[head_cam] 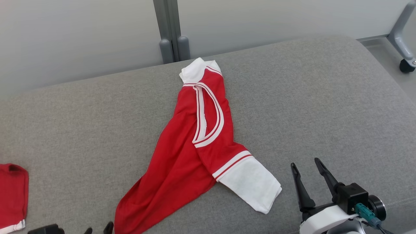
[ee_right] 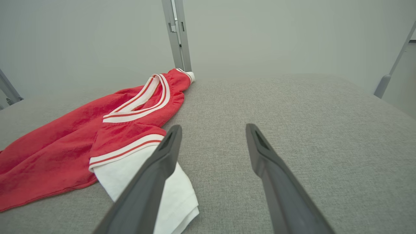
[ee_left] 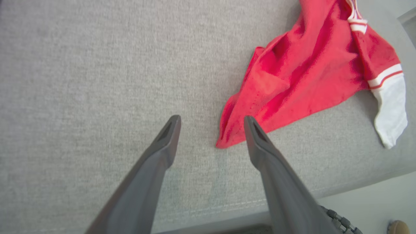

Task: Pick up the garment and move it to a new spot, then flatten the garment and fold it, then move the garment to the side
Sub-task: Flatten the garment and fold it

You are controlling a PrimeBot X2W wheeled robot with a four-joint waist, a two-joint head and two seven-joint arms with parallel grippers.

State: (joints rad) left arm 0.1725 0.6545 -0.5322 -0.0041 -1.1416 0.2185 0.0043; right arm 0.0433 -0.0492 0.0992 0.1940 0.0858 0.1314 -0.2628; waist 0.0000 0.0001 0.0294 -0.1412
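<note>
Your left tool, released, hangs at the near hem of the red jersey; your right tool, released, sits right of its white sleeve.

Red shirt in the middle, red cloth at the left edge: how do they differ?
The red shirt lies bunched with white sleeves; the red cloth, cut off by the frame, shows one white band. The shirt sits centrally, the cloth far left. Both red and white.
</note>
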